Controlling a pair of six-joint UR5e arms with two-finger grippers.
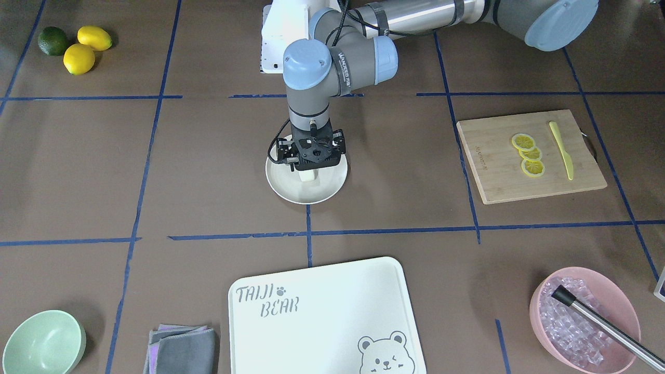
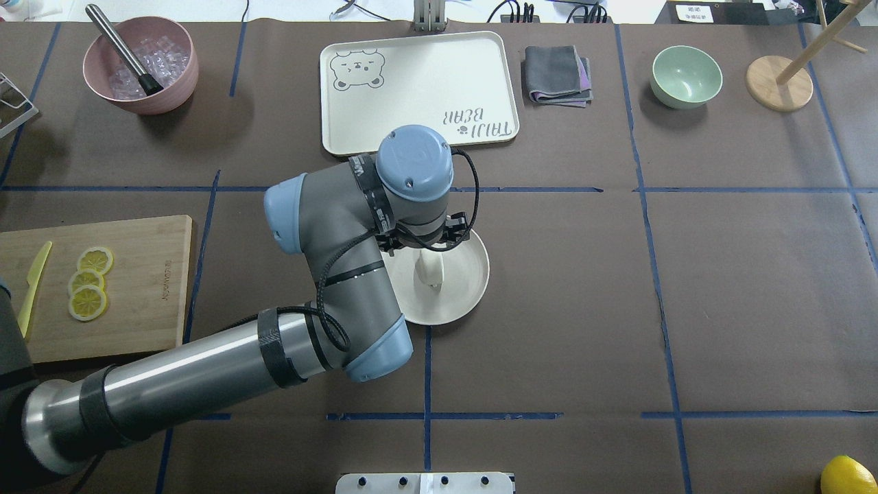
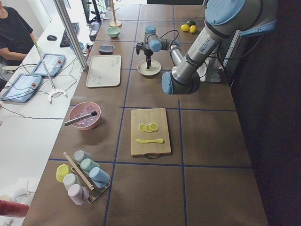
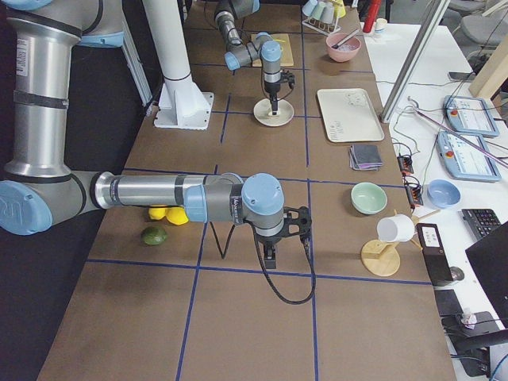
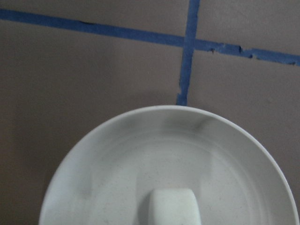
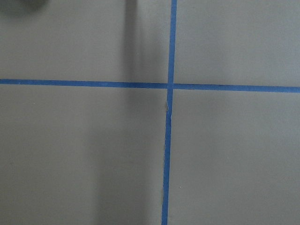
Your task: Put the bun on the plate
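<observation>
The round cream-white plate lies at the table's centre. The small white bun stands upright on its middle. My left gripper points straight down over the plate, but the wrist hides its fingertips, so I cannot tell whether it is open or shut on the bun. In the exterior right view my right gripper hangs high over bare brown table near the front right corner. Whether it is open or shut I cannot tell.
A bamboo board with lemon slices and a yellow knife lies on my left. At the far side stand the bear-printed tray, a folded grey cloth, a mint-green bowl and a pink ice bowl.
</observation>
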